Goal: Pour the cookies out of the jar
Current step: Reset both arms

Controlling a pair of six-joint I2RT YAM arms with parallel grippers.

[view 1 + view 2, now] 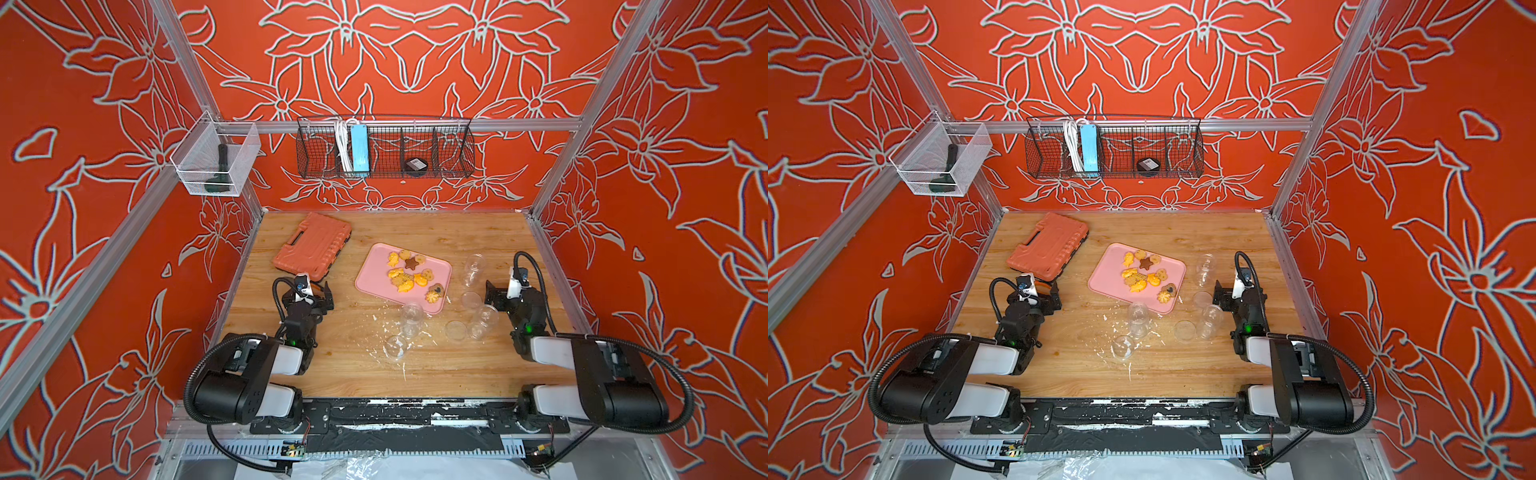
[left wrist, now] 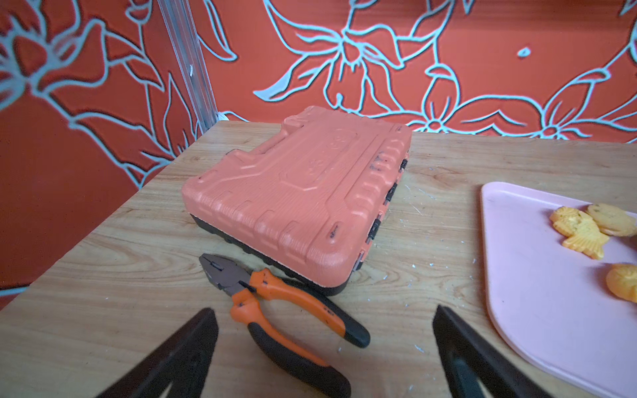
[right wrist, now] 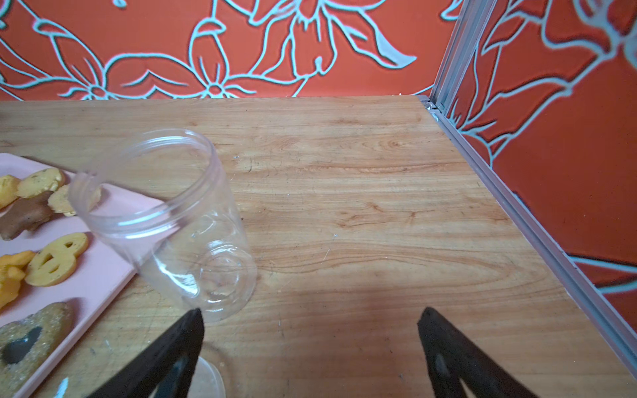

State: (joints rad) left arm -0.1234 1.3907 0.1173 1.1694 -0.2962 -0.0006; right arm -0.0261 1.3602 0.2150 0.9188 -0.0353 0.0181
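The cookies (image 1: 411, 274), orange, yellow and tan with a brown star, lie spread on a pink tray (image 1: 374, 278) at mid table. Three clear jars stand empty on the table: one (image 1: 473, 270) right of the tray, one (image 1: 412, 319) at its near edge, one (image 1: 484, 322) further right. My left gripper (image 1: 320, 293) hovers open left of the tray, over pliers (image 2: 286, 310). My right gripper (image 1: 496, 297) is open on the right, just short of the far right jar (image 3: 165, 220), holding nothing. The wrist views show cookies (image 2: 582, 234) (image 3: 55, 258) on the tray (image 2: 534, 275) (image 3: 103, 262).
An orange tool case (image 1: 313, 249) lies at the back left. Clear lids (image 1: 471, 300) (image 1: 456, 330) (image 1: 395, 347) lie among the jars, with white crumbs (image 1: 386, 328) scattered near the front. A wire basket (image 1: 384, 149) and a mesh bin (image 1: 216, 160) hang on the walls.
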